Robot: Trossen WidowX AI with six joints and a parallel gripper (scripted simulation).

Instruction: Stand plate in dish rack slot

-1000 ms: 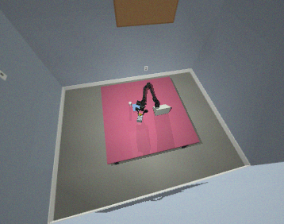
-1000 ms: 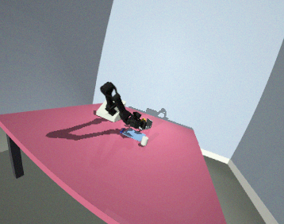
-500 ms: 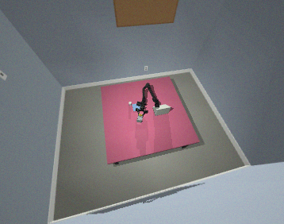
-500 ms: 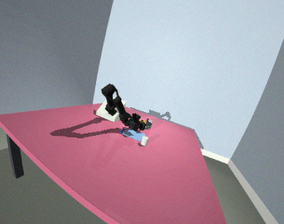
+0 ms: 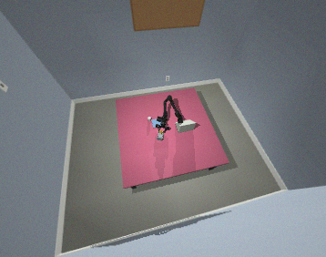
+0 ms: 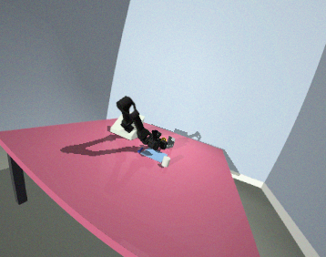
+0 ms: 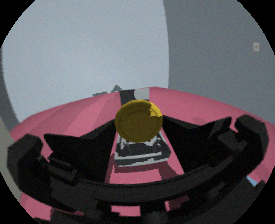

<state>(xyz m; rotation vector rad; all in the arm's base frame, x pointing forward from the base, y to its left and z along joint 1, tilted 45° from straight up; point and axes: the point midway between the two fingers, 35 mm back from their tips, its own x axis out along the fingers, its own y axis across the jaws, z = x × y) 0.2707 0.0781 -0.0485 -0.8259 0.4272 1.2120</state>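
Note:
The yellow plate (image 5: pixel 161 132) (image 6: pixel 164 139) (image 7: pixel 139 121) stands on edge, its round face toward the wrist camera. My gripper (image 5: pixel 163 130) (image 6: pixel 162 140) (image 7: pixel 138 120) is shut on it, with one finger at each side of its rim. The grey dish rack (image 5: pixel 160 137) (image 6: pixel 171 142) (image 7: pixel 141 161) is on the table just beyond and below the plate. In the wrist view the plate's lower edge overlaps the top of the rack. Whether that edge sits between the rails is hidden.
A blue flat piece (image 5: pixel 156 123) (image 6: pixel 156 155) lies on the pink table (image 5: pixel 142 159) (image 6: pixel 183 200) beside the gripper, with a small white cylinder (image 5: pixel 149 118) (image 6: pixel 166 161) at its end. The arm's white base block (image 5: pixel 186 127) (image 6: pixel 123 130) is farther off.

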